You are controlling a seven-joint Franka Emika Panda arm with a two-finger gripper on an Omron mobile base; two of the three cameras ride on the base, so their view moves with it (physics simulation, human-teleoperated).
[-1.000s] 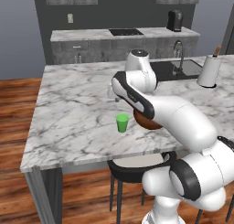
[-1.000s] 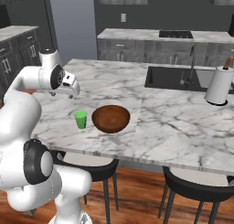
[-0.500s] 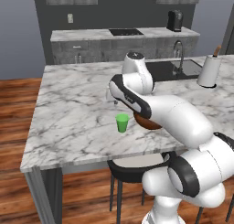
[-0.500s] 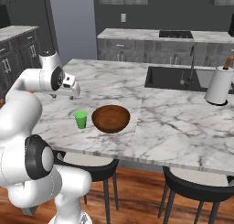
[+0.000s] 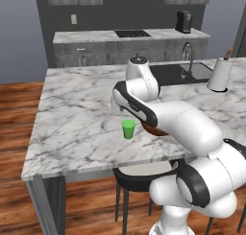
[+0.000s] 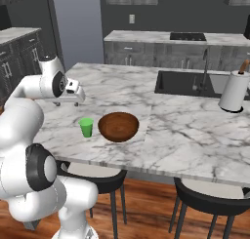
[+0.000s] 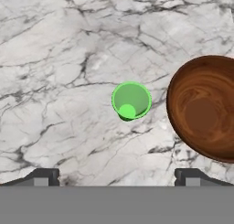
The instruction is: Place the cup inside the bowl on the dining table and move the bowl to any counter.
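Hovering above the table [image 7: 55, 45], the gripper [image 7: 117, 175] has its jaws spread wide, empty; the cup [image 7: 131, 101] stands upright below, between them. The bowl [image 7: 205, 106] sits just beside the cup, apart, toward one jaw.

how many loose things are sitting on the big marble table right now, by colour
green: 1, the cup
reddish-brown: 1, the bowl
white: 1, the paper towel roll on its stand
total: 3
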